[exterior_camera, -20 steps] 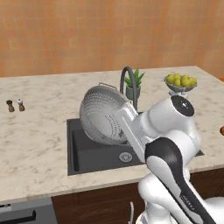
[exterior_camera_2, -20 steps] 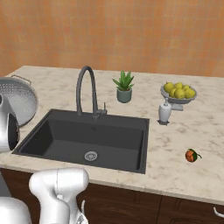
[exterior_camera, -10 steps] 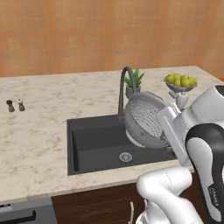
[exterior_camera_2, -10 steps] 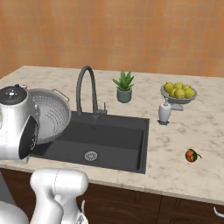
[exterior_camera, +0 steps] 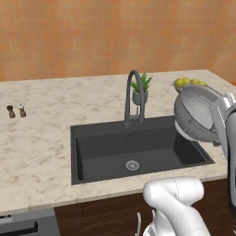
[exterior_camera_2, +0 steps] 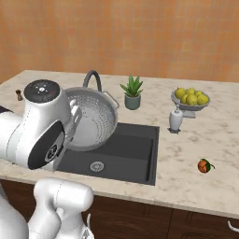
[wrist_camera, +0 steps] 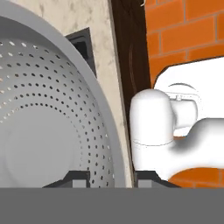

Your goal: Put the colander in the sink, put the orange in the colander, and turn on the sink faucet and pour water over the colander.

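Over the last second the colander [exterior_camera_2: 93, 119] has swung from the left end of the counter across to hang above the sink [exterior_camera_2: 135, 161], tipped on edge with its open bowl turned outward. The gripper [wrist_camera: 111, 177] is clamped on the colander's rim: in the hand view one dark finger tip sits inside the bowl and the other outside, the thin metal lip pinched between them. From that close the colander is a smooth silver-grey dish, its wall pricked with neat concentric rings of small holes around a plain flat centre (the rim reads as a paler, unpierced band).

Below it lies the sink, a rectangular charcoal basin with softly rounded corners, matte walls and a round silver drain [exterior_camera: 132, 165] in its floor. The countertop [exterior_camera: 41, 138] around it is pale beige stone with a mottled marble vein. The orange [exterior_camera_2: 204, 165] rests on this stone to the right of the basin, well apart from the colander, small and round with a dark green spot.

Behind the basin the sink faucet [exterior_camera: 133, 97] rises as a slim dark grey gooseneck. Near it stand a spiky green plant [exterior_camera_2: 132, 91] in a grey pot, a white soap dispenser [exterior_camera_2: 175, 118] and a footed bowl of yellow fruit [exterior_camera_2: 190, 99]. Two tiny shakers [exterior_camera: 15, 111] stand far left, before the orange brick wall [exterior_camera: 115, 37].
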